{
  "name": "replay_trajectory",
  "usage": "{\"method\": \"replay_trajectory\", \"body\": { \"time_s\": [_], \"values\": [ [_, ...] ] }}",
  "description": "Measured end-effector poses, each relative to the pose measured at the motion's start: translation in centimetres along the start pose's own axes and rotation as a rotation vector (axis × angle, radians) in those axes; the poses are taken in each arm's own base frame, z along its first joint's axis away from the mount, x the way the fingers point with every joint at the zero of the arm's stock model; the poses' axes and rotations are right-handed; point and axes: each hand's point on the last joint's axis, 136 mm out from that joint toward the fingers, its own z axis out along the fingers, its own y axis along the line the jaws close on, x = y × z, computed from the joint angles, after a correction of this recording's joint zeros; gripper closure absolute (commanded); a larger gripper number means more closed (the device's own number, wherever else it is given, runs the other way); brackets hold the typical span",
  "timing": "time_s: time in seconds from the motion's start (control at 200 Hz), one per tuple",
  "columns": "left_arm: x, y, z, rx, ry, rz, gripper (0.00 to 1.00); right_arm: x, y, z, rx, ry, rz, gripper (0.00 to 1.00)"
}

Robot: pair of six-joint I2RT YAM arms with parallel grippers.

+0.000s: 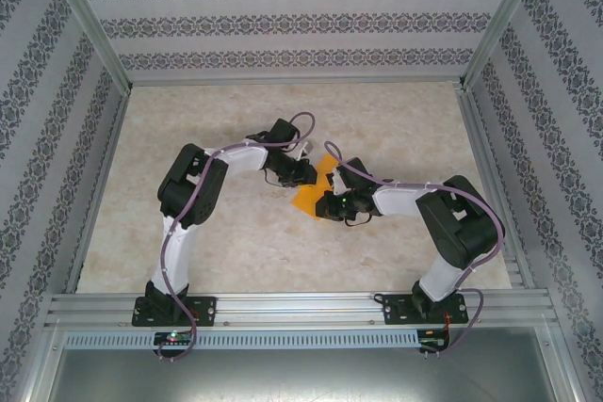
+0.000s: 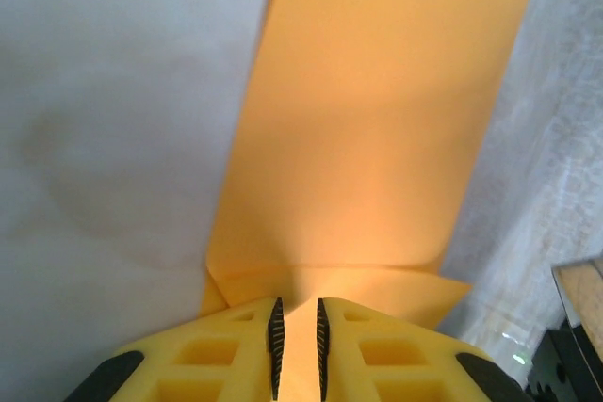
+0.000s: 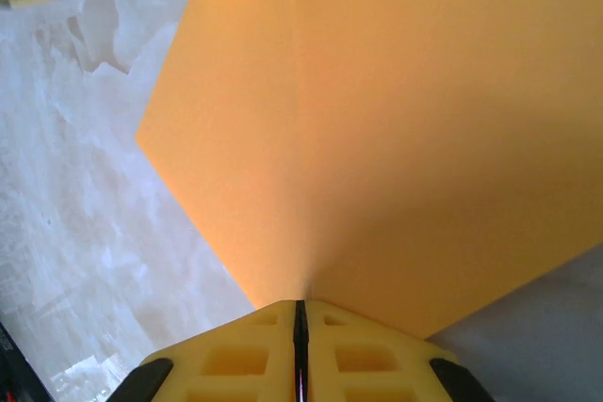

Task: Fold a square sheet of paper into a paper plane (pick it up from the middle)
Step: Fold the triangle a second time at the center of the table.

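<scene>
- Pinching the square sheet of paper (image 3: 377, 138) in my right hand (image 3: 300, 306), pads pressed tight on its near edge, where a crease runs straight away from me.
- My left hand (image 2: 297, 303) is part open, beside a folded flap on the opposite side.
- The sheet lies on the middle of the tabletop (image 1: 396, 120), held only by my right hand, so I judge only that hand could pull along that crease.

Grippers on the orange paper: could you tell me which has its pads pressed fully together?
The right gripper: its pads meet in a thin line on the square sheet of paper; the left gripper shows a narrow gap.
</scene>
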Motion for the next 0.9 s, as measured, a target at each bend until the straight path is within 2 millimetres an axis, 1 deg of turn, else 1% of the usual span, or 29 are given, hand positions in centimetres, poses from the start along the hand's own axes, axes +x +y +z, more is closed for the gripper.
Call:
{"method": "replay_trajectory", "body": {
  "time_s": [0.12, 0.31, 0.395, 0.5, 0.59, 0.754, 0.849, 0.899],
  "values": [
    [-1.1, 0.3, -0.1, -0.016, -0.016, 0.011, 0.78, 0.0, 0.0, 0.0, 0.0, 0.0, 0.0, 0.9],
    [-1.2, 0.4, 0.0, -0.035, -0.002, 0.021, 0.78, 0.0, -0.1, -0.1, 0.006, -0.001, -0.001, 0.89],
    [-1.6, 0.6, -0.2, -0.066, -0.012, 0.04, 0.78, 0.1, -0.2, -0.2, 0.014, -0.001, 0.001, 0.9],
    [-2.7, 1.1, -0.5, -0.114, -0.042, 0.068, 0.78, 0.6, -0.3, -0.5, 0.027, 0.014, 0.011, 0.89],
    [-2.8, 1.2, -0.4, -0.124, -0.036, 0.077, 0.78, 1.1, -0.5, -0.8, 0.036, 0.032, 0.022, 0.88],
    [-2.7, 1.2, -0.4, -0.125, -0.031, 0.091, 0.78, 1.7, -0.5, -1.4, 0.045, 0.052, 0.04, 0.83],
    [-2.7, 1.3, -0.3, -0.125, -0.03, 0.092, 0.77, 1.3, -0.1, -2.1, 0.023, 0.041, 0.05, 0.78],
    [-2.7, 1.2, -0.4, -0.125, -0.032, 0.097, 0.77, 0.9, 0.2, -2.6, 0.009, 0.026, 0.052, 0.77]
  ]
}}
